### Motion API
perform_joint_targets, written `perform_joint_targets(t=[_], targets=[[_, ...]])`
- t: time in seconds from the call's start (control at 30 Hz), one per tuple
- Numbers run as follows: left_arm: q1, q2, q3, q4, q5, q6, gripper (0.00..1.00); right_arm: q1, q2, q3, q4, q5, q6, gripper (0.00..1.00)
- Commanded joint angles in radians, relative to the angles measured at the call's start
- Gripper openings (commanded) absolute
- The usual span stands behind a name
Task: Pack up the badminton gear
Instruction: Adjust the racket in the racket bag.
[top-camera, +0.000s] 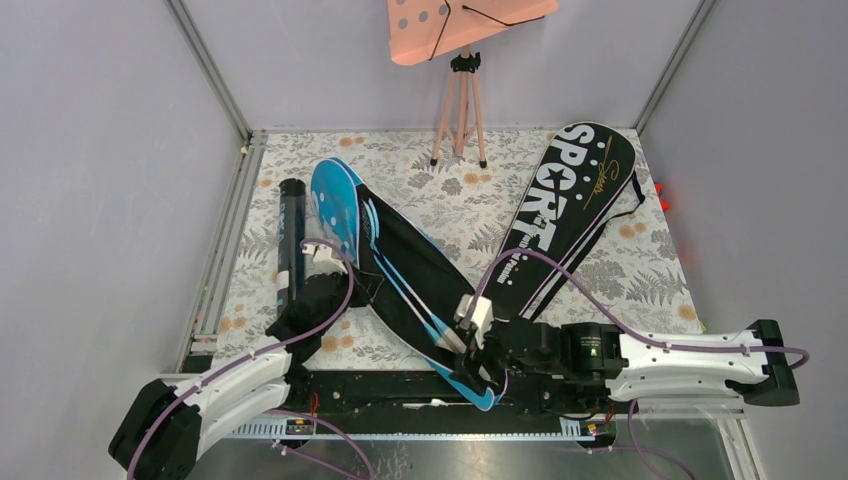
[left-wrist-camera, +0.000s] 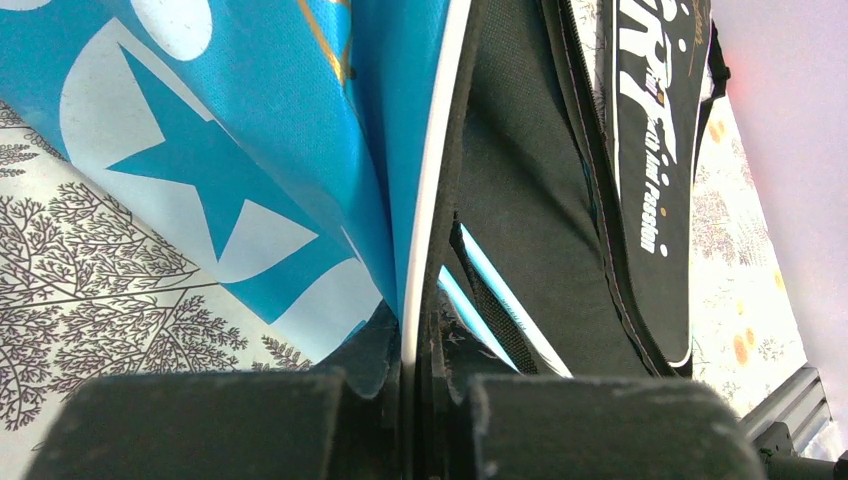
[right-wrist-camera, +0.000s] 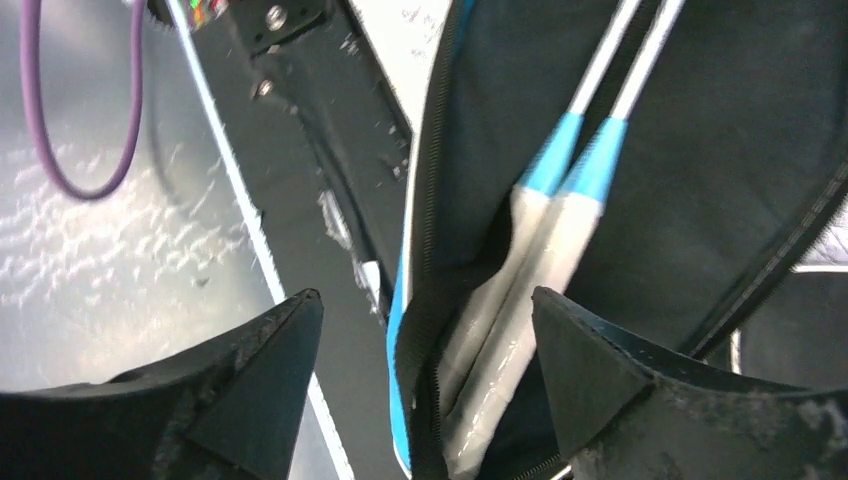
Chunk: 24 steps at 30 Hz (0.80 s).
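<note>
A blue bag lies open across the middle of the table, its black lining facing up. Two racket handles, white-wrapped with light-blue bands, lie inside its narrow near end. My left gripper is shut on the white-piped edge of the bag's blue flap and holds it raised. My right gripper stands open, its fingers on either side of the bag's zipper edge and the handles. A black SPORT bag lies to the right. A black tube lies at the left. No shuttlecocks show.
A pink perforated board on a tripod stands at the back. Metal rails border the floral cloth on the left. A black base plate runs along the near edge. A purple cable loops beside the right wrist.
</note>
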Motion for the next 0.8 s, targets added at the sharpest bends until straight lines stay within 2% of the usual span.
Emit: perform_joint_targets(t=[0.0, 0.1, 0.2, 0.27, 0.4, 0.6, 0.67, 0.77], targets=[[-0.006, -0.019, -0.015, 0.022, 0.032, 0.020, 0.00, -0.015, -0.032, 0.018, -0.018, 0.223, 0.200, 0.89], [-0.006, -0.023, -0.015, 0.018, 0.031, 0.020, 0.00, -0.105, -0.014, 0.018, -0.032, 0.170, 0.288, 0.95], [-0.006, -0.025, -0.015, 0.015, 0.028, 0.020, 0.00, -0.262, 0.037, 0.011, -0.011, -0.090, 0.372, 0.93], [-0.006, -0.028, -0.015, 0.012, 0.025, 0.019, 0.00, -0.312, 0.094, 0.009, 0.008, -0.237, 0.391, 0.89], [-0.005, -0.030, -0.013, 0.013, 0.017, 0.007, 0.00, -0.321, 0.206, 0.010, 0.124, -0.525, 0.441, 0.81], [-0.007, -0.034, -0.020, 0.009, 0.003, -0.028, 0.00, -0.324, 0.347, -0.001, 0.257, -0.797, 0.574, 0.76], [-0.008, -0.034, -0.034, 0.025, 0.001, -0.038, 0.00, -0.326, 0.371, -0.025, 0.400, -0.847, 0.641, 0.76], [-0.007, -0.039, -0.046, 0.048, 0.016, -0.046, 0.00, -0.336, 0.395, -0.089, 0.604, -0.830, 0.731, 0.77]])
